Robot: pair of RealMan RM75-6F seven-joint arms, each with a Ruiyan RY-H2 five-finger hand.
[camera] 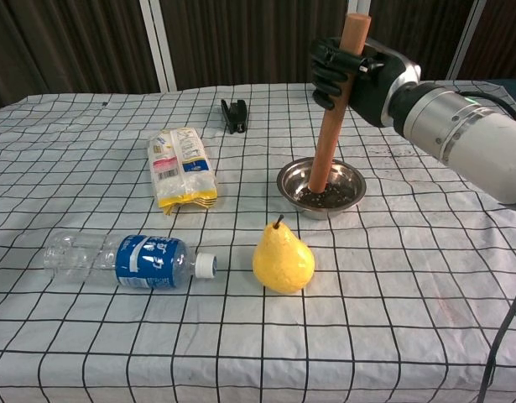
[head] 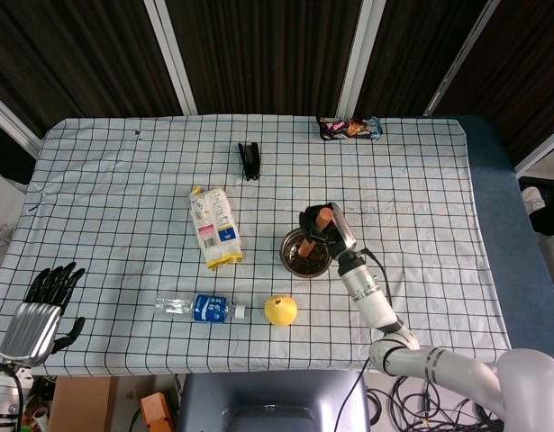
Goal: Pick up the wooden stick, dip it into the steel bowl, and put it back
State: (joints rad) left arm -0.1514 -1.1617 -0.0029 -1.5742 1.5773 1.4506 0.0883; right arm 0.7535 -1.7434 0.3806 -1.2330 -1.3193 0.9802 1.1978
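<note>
My right hand [camera: 358, 71] [head: 318, 227] grips the wooden stick [camera: 333, 126] [head: 322, 218] near its top and holds it almost upright. The stick's lower end stands inside the steel bowl [camera: 351, 195] [head: 295, 259], among the dark bits at its bottom. The bowl sits right of the table's middle. My left hand [head: 40, 310] is held open over the table's front left corner, far from the bowl, and holds nothing; it shows only in the head view.
A yellow pear [camera: 283, 256] stands just in front of the bowl. A plastic bottle [camera: 127, 259] lies at the front left, a snack bag [camera: 183, 166] left of the bowl. A black clip [camera: 234, 114] and a dark wrapper [head: 349, 129] lie at the back.
</note>
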